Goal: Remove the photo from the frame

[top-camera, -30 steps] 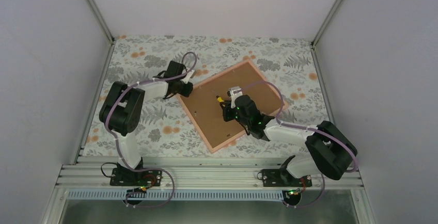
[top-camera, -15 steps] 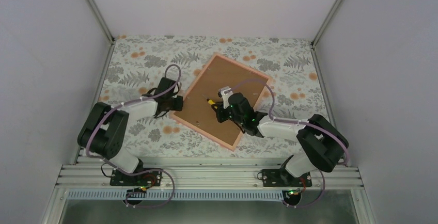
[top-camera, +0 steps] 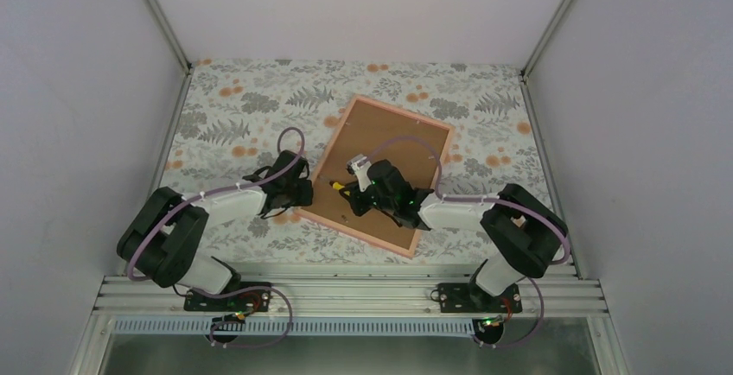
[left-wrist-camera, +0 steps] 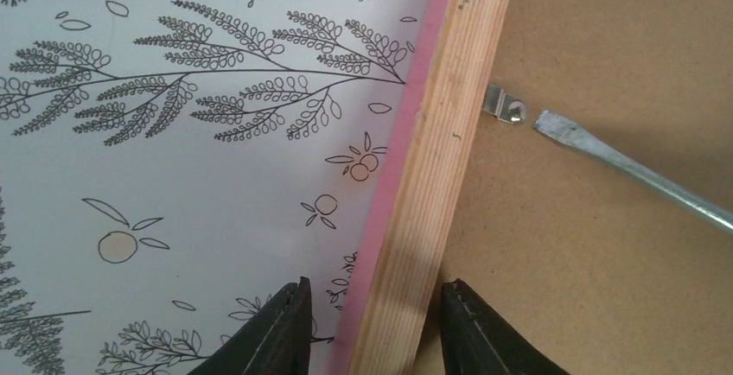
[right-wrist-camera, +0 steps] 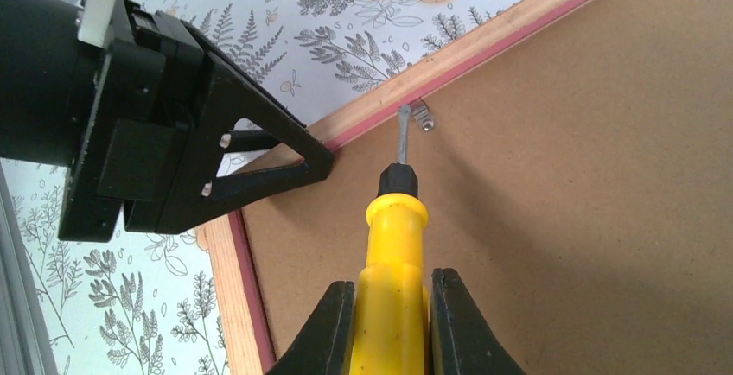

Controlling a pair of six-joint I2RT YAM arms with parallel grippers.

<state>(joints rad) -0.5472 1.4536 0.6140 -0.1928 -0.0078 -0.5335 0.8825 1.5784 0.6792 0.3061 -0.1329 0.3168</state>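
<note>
The right claw [right-wrist-camera: 387, 306] pinches a yellow screwdriver [right-wrist-camera: 395, 219], whose blade tip sits at a small metal clip [right-wrist-camera: 420, 116] just inside the left rail of the frame [left-wrist-camera: 428, 159]. The left claw [left-wrist-camera: 373, 319], spread, straddles that rail. The frame lies face down and skewed on the table [left-wrist-camera: 173, 202], well apart from the walls. The backing board [left-wrist-camera: 605, 263] faces up, and the photo is hidden.

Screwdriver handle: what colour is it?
The screwdriver handle is yellow, clearest in the right wrist view.
</note>
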